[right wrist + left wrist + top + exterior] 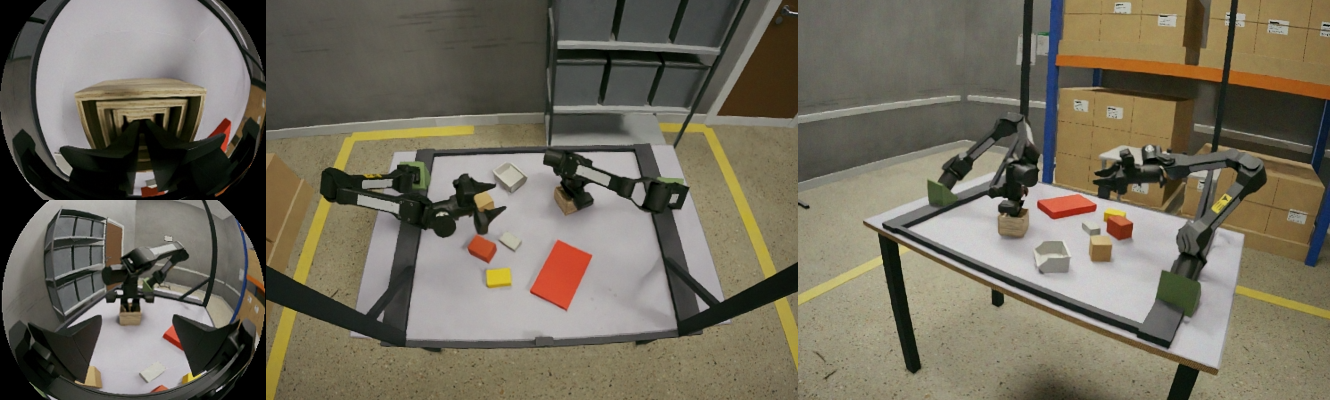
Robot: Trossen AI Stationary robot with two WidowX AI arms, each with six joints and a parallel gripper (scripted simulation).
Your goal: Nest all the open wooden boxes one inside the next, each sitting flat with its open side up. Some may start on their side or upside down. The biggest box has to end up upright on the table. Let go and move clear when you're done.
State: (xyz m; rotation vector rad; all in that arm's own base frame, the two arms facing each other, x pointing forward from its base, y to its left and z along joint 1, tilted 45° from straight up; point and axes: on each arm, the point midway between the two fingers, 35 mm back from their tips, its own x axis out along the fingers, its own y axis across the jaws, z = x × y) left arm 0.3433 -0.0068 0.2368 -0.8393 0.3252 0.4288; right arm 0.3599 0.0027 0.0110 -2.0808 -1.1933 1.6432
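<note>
A stack of nested open wooden boxes (564, 203) (1013, 225) (129, 319) (134, 87) stands upright with its open side up at the back middle of the table (616, 250). In the right wrist view several boxes sit one inside the other. My right gripper (572, 192) (1012, 210) (141, 122) points straight down with its fingers shut, and their tips reach into the innermost box. My left gripper (492, 200) (1110, 180) (138, 319) is open and empty. It hovers above the table to the left, over a tan cube (484, 202) (1100, 247) (93, 378).
A white open box (510, 176) (1052, 256) stands near the back edge. A red block (482, 248) (1119, 226), a small white block (510, 241) (1091, 228) (153, 370), a yellow block (498, 277) (1114, 213) and a flat red slab (561, 273) (1066, 205) lie mid-table. A dark frame (661, 235) borders the mat.
</note>
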